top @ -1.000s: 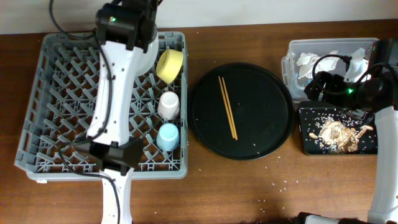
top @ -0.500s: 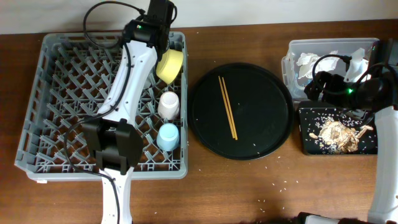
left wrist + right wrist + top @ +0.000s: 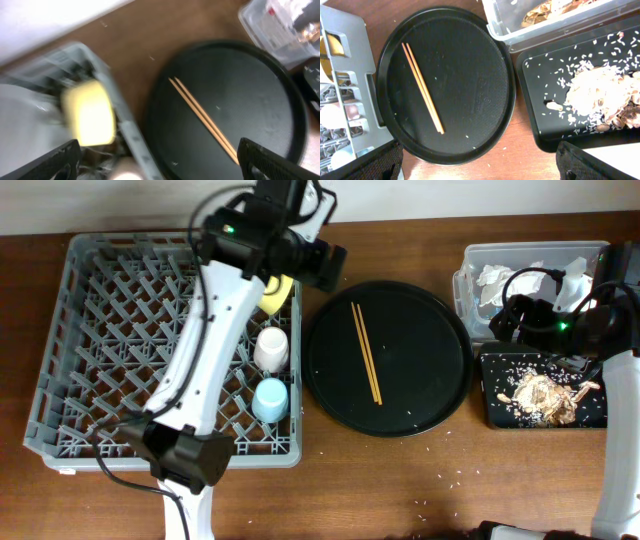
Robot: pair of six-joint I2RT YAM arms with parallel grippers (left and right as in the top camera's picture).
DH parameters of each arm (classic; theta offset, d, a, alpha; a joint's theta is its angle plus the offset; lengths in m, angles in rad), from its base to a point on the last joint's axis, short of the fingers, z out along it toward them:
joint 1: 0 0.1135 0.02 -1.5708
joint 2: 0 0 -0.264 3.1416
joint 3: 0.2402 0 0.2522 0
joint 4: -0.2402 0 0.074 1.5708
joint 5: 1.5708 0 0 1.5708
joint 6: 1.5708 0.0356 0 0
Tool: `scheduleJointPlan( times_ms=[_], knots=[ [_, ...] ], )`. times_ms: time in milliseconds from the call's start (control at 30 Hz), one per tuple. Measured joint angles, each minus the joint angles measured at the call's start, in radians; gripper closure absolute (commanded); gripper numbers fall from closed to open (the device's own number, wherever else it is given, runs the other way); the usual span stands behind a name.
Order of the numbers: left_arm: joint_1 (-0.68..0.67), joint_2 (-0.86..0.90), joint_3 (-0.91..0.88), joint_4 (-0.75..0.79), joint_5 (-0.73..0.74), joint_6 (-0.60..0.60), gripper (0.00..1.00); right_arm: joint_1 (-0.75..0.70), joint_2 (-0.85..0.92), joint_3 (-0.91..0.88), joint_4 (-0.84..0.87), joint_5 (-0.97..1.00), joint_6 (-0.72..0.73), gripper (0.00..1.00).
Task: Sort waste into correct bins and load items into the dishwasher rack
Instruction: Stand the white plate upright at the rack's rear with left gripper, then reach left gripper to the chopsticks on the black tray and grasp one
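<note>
Left claw (image 3: 159,150), wide open & empty, should drop across thin wooden chopsticks (image 3: 202,120) mid-length on large round black tray (image 3: 265,100), pinching both tog. w/o scattering.

Dishwasher rack (image 3: 100,350): grey moulded plastic, matt.
Round tray (image 3: 465,75): black plastic, fine pebbled texture, low sheen.
Chopsticks (image 3: 422,87): bare pale wood, matt.
Tub (image 3: 470,275): clear plastic, glossy, bright glints at the rim.
Napkins (image 3: 495,275): white paper, crumpled.
Rectangular tray (image 3: 540,130): black plastic, smooth, faint sheen.
Food scraps (image 3: 600,95): beige-brown, rough, crumbly.
Yellow bowl (image 3: 274,298), pink cup (image 3: 271,348), light-blue cup (image 3: 270,398): smooth, matt; material not determinable.
Table (image 3: 400,480): brown wood grain, smooth, satin.
</note>
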Motion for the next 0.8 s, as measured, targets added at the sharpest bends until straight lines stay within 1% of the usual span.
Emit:
scheduleJointPlan(
  times_ms=[100, 200, 267, 300, 333, 367, 400, 533, 600, 700, 767, 800],
  knots=[
    [-0.059, 0.009, -0.238, 0.093, 0.018, -0.185, 0.01, 0.0, 0.0, 0.0, 0.0, 0.0, -0.001, 0.02],
    [-0.108, 0.015, -0.409, 0.235, 0.014, -0.258, 0.01, 0.0, 0.0, 0.0, 0.0, 0.0, 0.0, 0.02],
    [-0.142, 0.019, -0.489, 0.337, 0.019, -0.279, 0.01, 0.0, 0.0, 0.0, 0.0, 0.0, 0.0, 0.01],
    [-0.151, 0.019, -0.5, 0.347, 0.023, -0.283, 0.01, 0.0, 0.0, 0.0, 0.0, 0.0, 0.0, 0.02],
    [-0.168, 0.019, -0.512, 0.349, 0.027, -0.288, 0.09, 0.0, 0.0, 0.0, 0.0, 0.0, 0.0, 0.01],
    [-0.189, 0.019, -0.515, 0.355, 0.029, -0.29, 0.1, 0.0, 0.0, 0.0, 0.0, 0.0, 0.0, 0.02],
    [-0.203, 0.018, -0.515, 0.362, 0.022, -0.301, 0.16, 0.0, 0.0, 0.0, 0.0, 0.0, 0.0, 0.02],
    [-0.223, 0.018, -0.513, 0.321, -0.034, -0.438, 0.16, 0.0, 0.0, 0.0, 0.0, 0.0, 0.0, 0.02],
    [-0.219, 0.021, -0.449, 0.243, -0.065, -0.465, 0.19, 0.0, 0.0, 0.0, 0.001, 0.0, 0.0, 0.02],
    [-0.219, 0.021, -0.306, 0.189, -0.117, -0.481, 0.19, 0.0, 0.0, 0.0, 0.0, 0.0, -0.001, 0.02],
    [-0.219, 0.023, -0.294, 0.149, -0.132, -0.481, 0.27, 0.0, 0.0, 0.0, 0.0, 0.0, 0.0, 0.02],
    [-0.219, 0.033, -0.293, 0.132, -0.134, -0.479, 0.28, 0.0, 0.0, 0.0, 0.0, 0.0, 0.0, 0.02]
  ],
)
